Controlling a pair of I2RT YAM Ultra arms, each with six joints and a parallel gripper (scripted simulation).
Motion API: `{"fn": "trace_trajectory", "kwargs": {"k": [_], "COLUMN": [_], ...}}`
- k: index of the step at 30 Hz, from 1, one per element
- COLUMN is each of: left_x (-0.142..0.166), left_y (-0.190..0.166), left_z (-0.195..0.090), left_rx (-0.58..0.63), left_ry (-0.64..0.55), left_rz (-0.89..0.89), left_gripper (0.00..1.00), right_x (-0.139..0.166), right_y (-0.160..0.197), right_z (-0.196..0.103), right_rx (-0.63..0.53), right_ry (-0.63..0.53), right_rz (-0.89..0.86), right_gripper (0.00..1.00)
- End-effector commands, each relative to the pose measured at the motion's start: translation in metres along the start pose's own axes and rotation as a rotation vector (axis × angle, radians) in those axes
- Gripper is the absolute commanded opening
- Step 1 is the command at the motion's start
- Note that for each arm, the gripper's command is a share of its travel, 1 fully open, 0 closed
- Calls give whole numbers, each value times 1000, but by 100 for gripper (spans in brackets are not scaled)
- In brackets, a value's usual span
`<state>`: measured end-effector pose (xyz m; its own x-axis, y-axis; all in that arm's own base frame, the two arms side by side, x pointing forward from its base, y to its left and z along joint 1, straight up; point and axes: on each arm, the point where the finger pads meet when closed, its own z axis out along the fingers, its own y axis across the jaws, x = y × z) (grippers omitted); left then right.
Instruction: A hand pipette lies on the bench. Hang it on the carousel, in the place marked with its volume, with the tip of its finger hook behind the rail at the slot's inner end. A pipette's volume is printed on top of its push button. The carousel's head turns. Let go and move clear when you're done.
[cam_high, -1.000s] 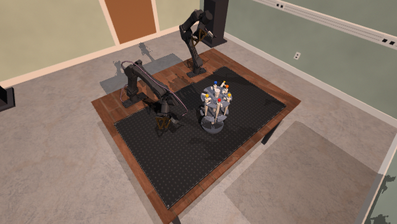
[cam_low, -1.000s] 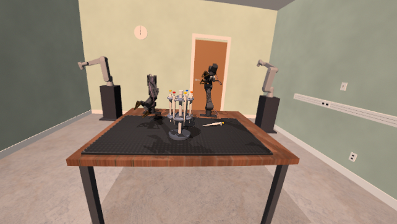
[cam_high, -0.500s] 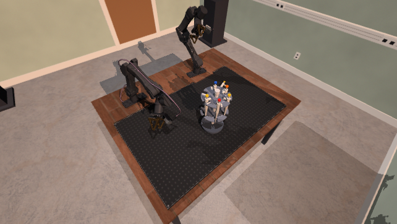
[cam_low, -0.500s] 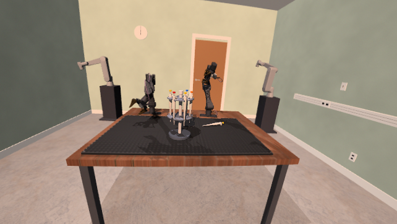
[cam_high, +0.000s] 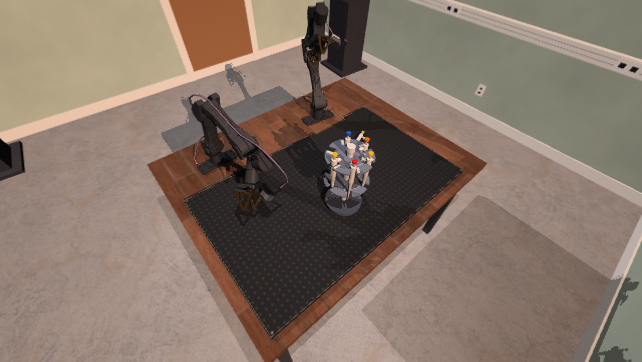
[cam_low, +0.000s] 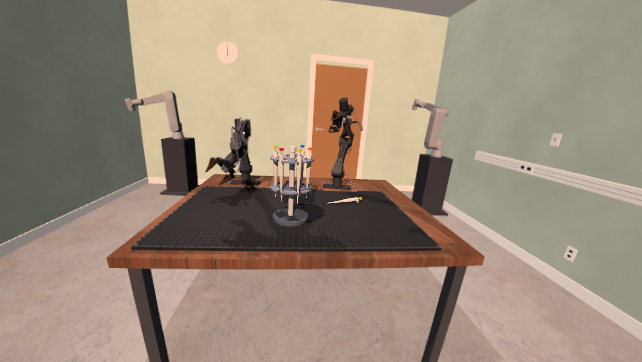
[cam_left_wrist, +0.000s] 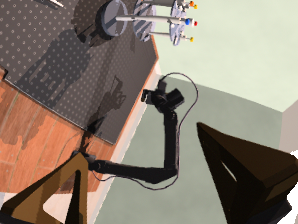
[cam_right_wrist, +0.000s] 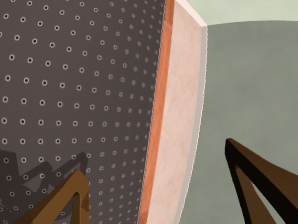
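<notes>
- Carousel (cam_high: 343, 209) (cam_low: 290, 220) (cam_left_wrist: 109, 24), frame centre in the exterior view: upright; head probably needs turning to reach the marked slot.
- Left gripper (cam_high: 322, 46) (cam_low: 334, 121) (cam_left_wrist: 141, 140): wide open, empty, probably kept high for clearance.
- Right gripper (cam_high: 248, 200) (cam_low: 216, 175) (cam_right_wrist: 153, 157): same, clear of carousel.
- Pipette (cam_high: 360, 136) (cam_low: 345, 201): flat, right of carousel.

Warm, fairly bright light throws hard-edged shadows over the black perforated mat (cam_high: 300, 250) (cam_low: 280, 239) (cam_left_wrist: 35, 45) (cam_right_wrist: 65, 115). The dark green wall (cam_low: 65, 100) looks dim, and fine detail turns blocky in the exterior view.
</notes>
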<state>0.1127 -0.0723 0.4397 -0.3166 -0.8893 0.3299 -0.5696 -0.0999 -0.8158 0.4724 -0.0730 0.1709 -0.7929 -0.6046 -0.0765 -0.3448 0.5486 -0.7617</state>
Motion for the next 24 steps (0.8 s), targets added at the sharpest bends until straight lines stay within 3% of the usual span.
{"fn": "trace_trajectory", "kwargs": {"k": [1, 24], "left_x": [-19, -19], "left_y": [-5, -5], "left_z": [0, 0], "left_rx": [-114, -110], "left_ry": [246, 251], "left_rz": [-61, -62], "left_gripper": [100, 100], "right_x": [-1, -1], "right_y": [-10, -10], "right_z": [-8, -8], "right_rx": [17, 17], "right_ry": [-20, -20], "right_rz": [16, 16], "right_gripper": [100, 100]}}
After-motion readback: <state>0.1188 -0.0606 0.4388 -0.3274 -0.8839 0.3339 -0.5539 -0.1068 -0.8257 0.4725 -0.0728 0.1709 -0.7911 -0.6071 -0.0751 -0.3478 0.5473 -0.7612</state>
